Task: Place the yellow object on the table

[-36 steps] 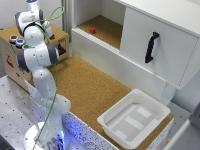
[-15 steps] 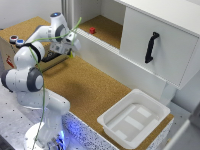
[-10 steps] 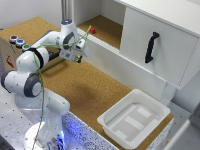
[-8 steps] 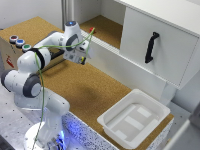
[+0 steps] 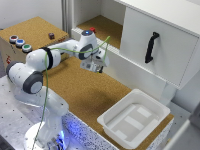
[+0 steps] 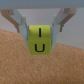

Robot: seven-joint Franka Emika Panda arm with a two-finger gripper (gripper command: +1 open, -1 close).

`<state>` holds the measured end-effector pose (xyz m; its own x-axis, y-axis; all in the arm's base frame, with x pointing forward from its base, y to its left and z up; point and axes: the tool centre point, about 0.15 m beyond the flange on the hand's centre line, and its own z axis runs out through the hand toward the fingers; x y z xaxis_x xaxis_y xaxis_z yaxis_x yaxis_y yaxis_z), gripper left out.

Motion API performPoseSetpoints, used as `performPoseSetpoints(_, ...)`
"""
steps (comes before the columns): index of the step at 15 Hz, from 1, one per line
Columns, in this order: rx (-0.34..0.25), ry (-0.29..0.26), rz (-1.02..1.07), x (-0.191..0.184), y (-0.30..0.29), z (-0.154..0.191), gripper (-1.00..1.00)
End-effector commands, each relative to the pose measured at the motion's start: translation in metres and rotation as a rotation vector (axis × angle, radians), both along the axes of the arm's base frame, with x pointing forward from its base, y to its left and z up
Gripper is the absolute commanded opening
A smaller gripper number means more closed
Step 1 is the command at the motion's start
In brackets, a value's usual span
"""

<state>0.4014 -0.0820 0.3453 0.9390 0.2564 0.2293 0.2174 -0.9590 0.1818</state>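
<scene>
Pickup looks done, since your gripper [image 6: 41, 31] is clenched on the yellow object [image 6: 41, 40], which hangs in the air above the table [image 5: 85, 95] near the open cabinet, so lowering and letting go remain.

I see even, bright light; a blue glow sits beside the arm's base [image 5: 47, 135]. My wrist picture is soft and blurred.
</scene>
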Motion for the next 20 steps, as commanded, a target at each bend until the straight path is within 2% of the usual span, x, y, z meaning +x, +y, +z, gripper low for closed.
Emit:
performPoseSetpoints(1,0.011,-0.053,0.022,0.013,-0.043,-0.074,-1.0)
performPoseSetpoints(3,0.057,-0.039,-0.021,0.02,-0.051,-0.091,-1.0)
performPoseSetpoints(5,0.13,0.023,-0.034,0.03,-0.055,-0.113,-1.0)
performPoseSetpoints(7,0.121,0.027,-0.032,0.045,-0.053,-0.121,-1.0)
performPoseSetpoints(13,0.193,0.058,-0.109,0.086,-0.052,-0.124,-1.0)
performPoseSetpoints(16,0.193,0.108,-0.121,0.088,-0.053,-0.131,-1.0)
performPoseSetpoints(19,0.185,0.123,-0.123,0.079,-0.057,-0.127,-1.0)
performPoseSetpoints(20,0.187,0.13,-0.11,0.077,-0.056,-0.125,1.0)
